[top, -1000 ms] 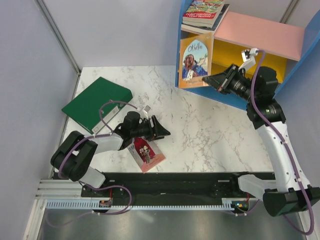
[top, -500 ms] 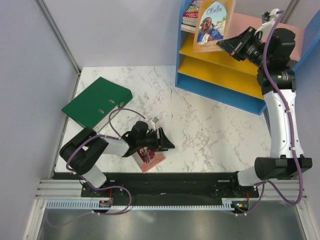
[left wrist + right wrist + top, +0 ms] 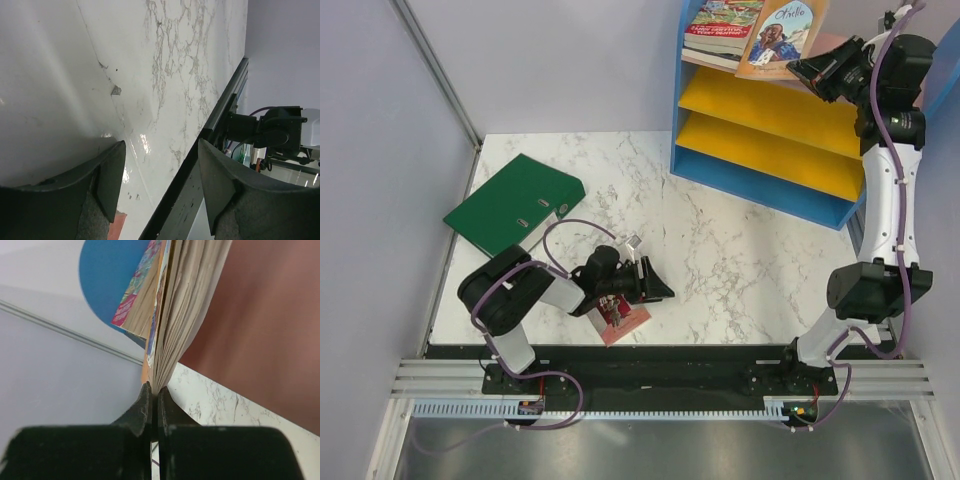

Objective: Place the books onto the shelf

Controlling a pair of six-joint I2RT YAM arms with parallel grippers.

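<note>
Five books (image 3: 724, 22), one binder (image 3: 510, 203), one shelf (image 3: 760, 170)

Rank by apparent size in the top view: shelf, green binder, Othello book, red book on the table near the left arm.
1. shelf
2. green binder
3. Othello book, raised nearer the camera, which flatters it
4. red book, partly covered, so its order against Othello is unsure

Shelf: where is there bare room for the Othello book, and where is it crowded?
The upper yellow board and lower yellow board are both bare along their visible length. The top level is crowded: a stack of books fills its left end, and Othello, pinched in the right gripper, overlaps the stack's right edge.
</note>
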